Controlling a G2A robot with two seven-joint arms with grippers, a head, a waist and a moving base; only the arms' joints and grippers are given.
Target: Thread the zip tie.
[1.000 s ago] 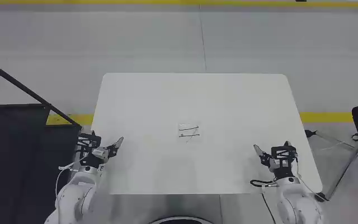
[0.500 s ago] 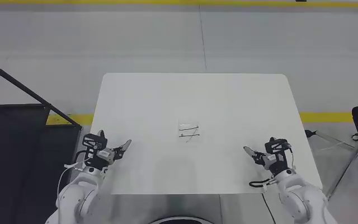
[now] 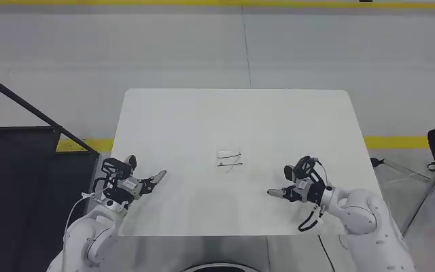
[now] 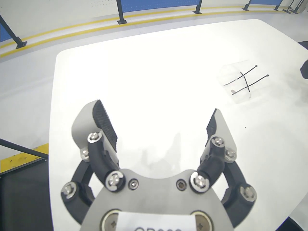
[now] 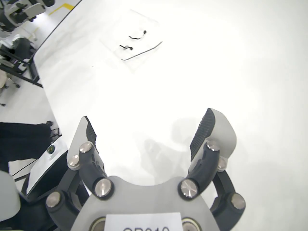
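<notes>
Three thin black zip ties (image 3: 230, 160) lie crossed on a small clear sheet (image 3: 230, 150) in the middle of the white table (image 3: 272, 115). My left gripper (image 3: 147, 170) hovers open over the table's near left corner, well to the left of the ties. Its wrist view has the open fingers (image 4: 156, 111) with nothing between them and the zip ties (image 4: 245, 80) far ahead. My right gripper (image 3: 281, 182) is open over the near right part of the table, a little right of the ties. Its own view shows the empty gripper (image 5: 147, 116) and the zip ties (image 5: 137, 46) beyond.
A black panel (image 3: 27, 177) with a slanted black bar stands just left of the table. A yellow floor line (image 3: 401, 142) runs behind the right side. Bare tabletop surrounds the clear sheet (image 4: 238, 97) on all sides.
Both arms have come in from the near table edge toward the middle. The right gripper has travelled farther, moving left toward the zip ties. Both grippers stay open.
</notes>
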